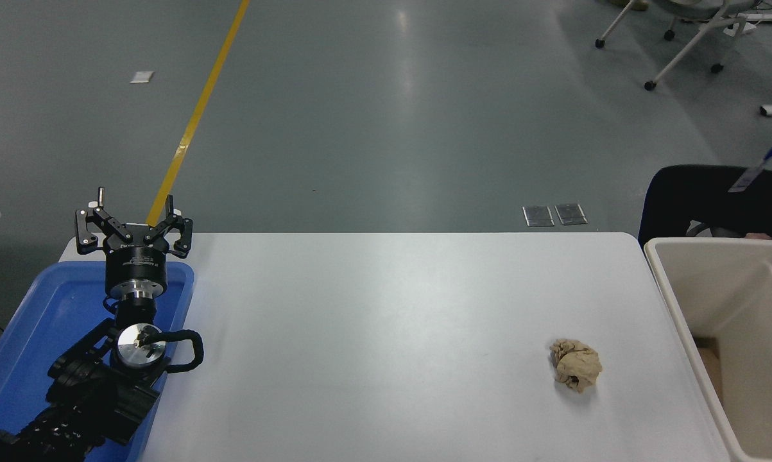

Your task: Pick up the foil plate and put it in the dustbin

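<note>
One left gripper (133,221) is parked over one blue tray (20,333), jaws spread, holding nothing. One paper ball (575,364) lies on one table (386,321) near one dustbin (732,308). The foil plate is out of sight

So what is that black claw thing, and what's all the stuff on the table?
That black claw is a robot's left hand, with its fingers spread open and holding nothing. It sits parked over a blue tray. The picture comes from a camera high on the robot, looking down over a white table. On the table lies a crumpled brown paper ball. At the right edge stands a big cream dustbin. The robot's other hand is not in the picture, and no foil plate shows. A person in dark clothes is behind the bin.
</note>
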Available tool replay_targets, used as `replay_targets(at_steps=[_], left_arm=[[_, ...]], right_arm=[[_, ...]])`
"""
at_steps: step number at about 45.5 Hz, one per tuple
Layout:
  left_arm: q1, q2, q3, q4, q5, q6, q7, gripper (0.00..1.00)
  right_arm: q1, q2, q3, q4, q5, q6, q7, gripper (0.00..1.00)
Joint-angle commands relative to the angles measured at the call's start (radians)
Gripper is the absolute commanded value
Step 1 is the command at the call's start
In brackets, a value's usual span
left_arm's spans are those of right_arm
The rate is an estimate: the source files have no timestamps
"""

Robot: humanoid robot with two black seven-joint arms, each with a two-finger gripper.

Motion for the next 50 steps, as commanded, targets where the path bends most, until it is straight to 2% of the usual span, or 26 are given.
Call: replay_targets(at_steps=[1, 5, 10, 17, 20, 25, 34, 40, 50], left_arm=[[0.000, 0.000, 0.000, 0.000, 0.000, 0.000, 0.002, 0.99], [0.000, 0.000, 0.000, 0.000, 0.002, 0.000, 0.002, 0.99], [0.000, 0.000, 0.000, 0.000, 0.002, 0.000, 0.002, 0.99], [0.000, 0.000, 0.000, 0.000, 0.002, 0.000, 0.002, 0.99], [0.000, 0.000, 0.000, 0.000, 0.002, 0.000, 0.002, 0.99], [0.000, 0.000, 0.000, 0.000, 0.002, 0.000, 0.002, 0.99], [0.000, 0.000, 0.000, 0.000, 0.002, 0.000, 0.002, 0.99], [0.000, 0.000, 0.000, 0.000, 0.000, 0.000, 0.000, 0.99], [0.000, 0.000, 0.000, 0.000, 0.000, 0.000, 0.000, 0.99]], right_arm=[[0.410, -0.057, -0.139, 0.209, -0.134, 0.036, 0.000, 1.00], [0.646, -0.095, -0.204, 0.416, -0.198, 0.091, -0.004, 1.00], [0.935, -0.086, -0.271, 0.645, -0.256, 0.229, -0.006, 1.00], [1.156, 0.020, -0.282, 0.809, -0.257, 0.430, -0.004, 1.00], [1.225, 0.081, -0.270, 0.865, -0.252, 0.577, -0.004, 1.00], [1.277, 0.118, -0.209, 0.963, -0.250, 0.735, -0.003, 1.00], [1.284, 0.138, -0.089, 1.187, -0.250, 0.735, -0.007, 1.00], [1.282, 0.178, -0.092, 1.207, -0.227, 0.735, -0.007, 1.00], [1.296, 0.107, -0.089, 1.224, -0.220, 0.735, -0.007, 1.00]])
